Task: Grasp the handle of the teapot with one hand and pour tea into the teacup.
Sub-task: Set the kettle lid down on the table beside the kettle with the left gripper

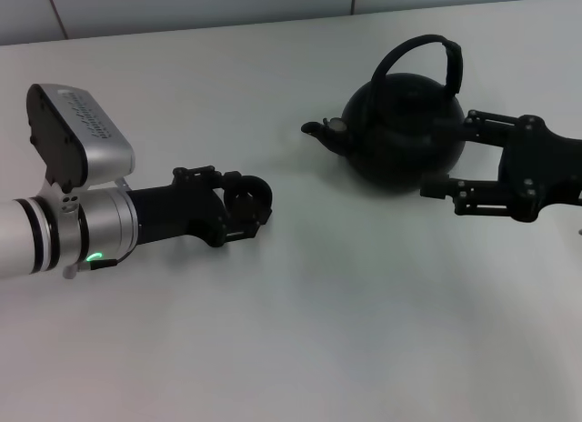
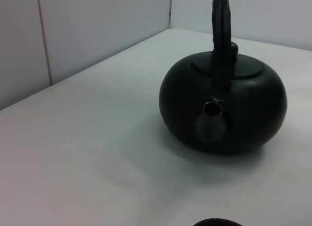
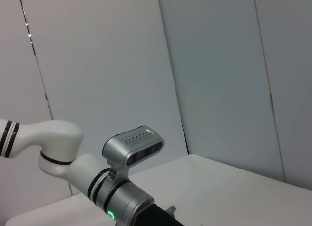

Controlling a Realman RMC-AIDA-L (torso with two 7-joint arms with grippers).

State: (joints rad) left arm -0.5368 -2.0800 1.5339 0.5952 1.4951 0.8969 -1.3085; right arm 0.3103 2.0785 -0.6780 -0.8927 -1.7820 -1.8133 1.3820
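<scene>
- My right gripper [image 1: 443, 158] spreads its fingers above the round matte black teapot [image 1: 405, 135], far right on the white table [image 1: 300, 331].
- My left gripper [image 1: 247, 205] clasps the tiny black teacup [image 1: 244, 202]; bare tabletop separates it from the spout [image 1: 320, 131].

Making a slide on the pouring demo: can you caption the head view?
Left gripper holds the teacup; right gripper hovers above the black teapot, handle untouched.

Head view looks down; left wrist view shares the teapot [image 1: 405, 131].
</scene>
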